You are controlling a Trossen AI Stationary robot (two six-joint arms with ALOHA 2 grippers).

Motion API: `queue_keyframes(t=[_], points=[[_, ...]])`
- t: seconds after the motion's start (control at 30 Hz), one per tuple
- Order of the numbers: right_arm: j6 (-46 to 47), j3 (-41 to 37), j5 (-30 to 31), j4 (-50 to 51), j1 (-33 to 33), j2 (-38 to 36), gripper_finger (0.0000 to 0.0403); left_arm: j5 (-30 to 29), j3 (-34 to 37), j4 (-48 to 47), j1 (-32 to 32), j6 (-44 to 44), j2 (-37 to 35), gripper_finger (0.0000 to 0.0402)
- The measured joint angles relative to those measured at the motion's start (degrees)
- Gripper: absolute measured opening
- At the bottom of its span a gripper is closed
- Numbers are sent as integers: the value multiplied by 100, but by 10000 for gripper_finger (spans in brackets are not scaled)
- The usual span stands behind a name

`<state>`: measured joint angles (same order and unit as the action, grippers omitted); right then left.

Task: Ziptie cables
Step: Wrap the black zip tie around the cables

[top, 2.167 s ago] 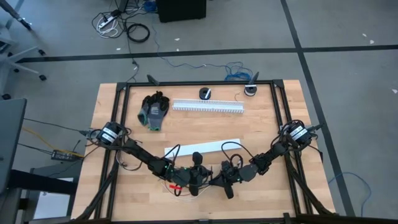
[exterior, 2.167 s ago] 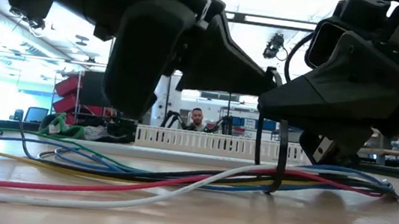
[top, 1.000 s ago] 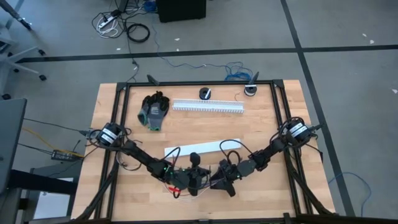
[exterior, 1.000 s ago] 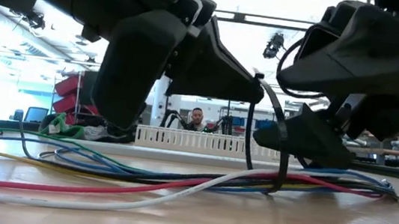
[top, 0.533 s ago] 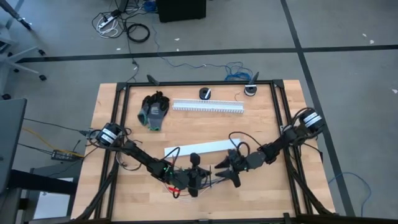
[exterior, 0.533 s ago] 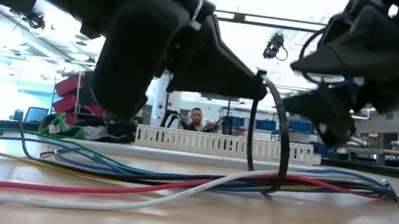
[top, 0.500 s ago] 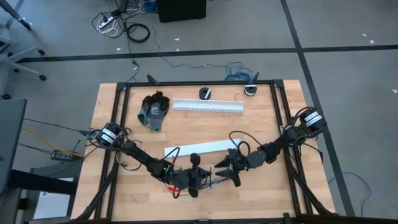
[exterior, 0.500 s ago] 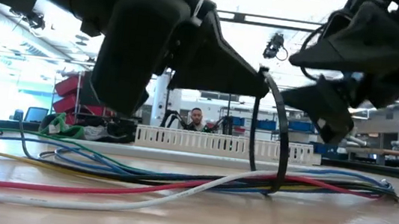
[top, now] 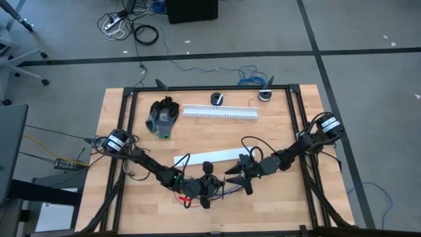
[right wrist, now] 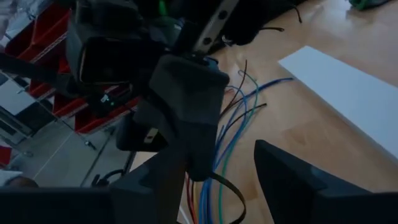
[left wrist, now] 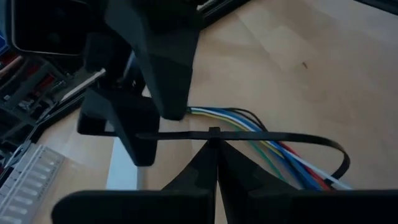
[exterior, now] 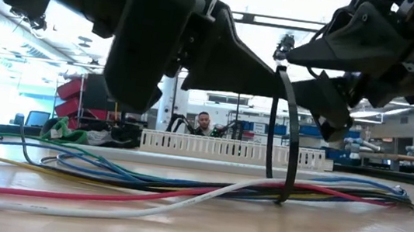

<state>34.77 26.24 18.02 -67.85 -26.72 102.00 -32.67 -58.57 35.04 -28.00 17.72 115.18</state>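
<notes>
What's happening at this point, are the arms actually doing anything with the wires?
Yes. The left gripper is shut on the head end of a black zip tie that loops up from around the cables, a bundle of coloured wires lying along the near edge of the wooden table. The right gripper sits just beside it with its jaws open, at the top of the loop but not holding it. The loop is wide, not cinched.

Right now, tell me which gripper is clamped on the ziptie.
The left gripper: its shut fingers pinch the ziptie looped around the cables. The right gripper stands open beside it.
</notes>
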Motion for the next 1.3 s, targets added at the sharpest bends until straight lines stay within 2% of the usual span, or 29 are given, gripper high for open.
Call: queue_keyframes(t=[0.23,0.4,0.63,0.93,1.3], points=[[-126,97,-71,16,24,0,182,50,0,5,69,-17,0,0],[-132,98,-70,20,33,0,161,48,0,-10,69,-20,0,0],[-145,98,-109,22,31,0,104,44,0,-21,69,-20,0,0],[-295,100,-158,18,31,0,7,39,0,-36,69,-22,0,0],[-373,100,-2,21,43,0,1,172,0,-34,141,-37,0,0]])
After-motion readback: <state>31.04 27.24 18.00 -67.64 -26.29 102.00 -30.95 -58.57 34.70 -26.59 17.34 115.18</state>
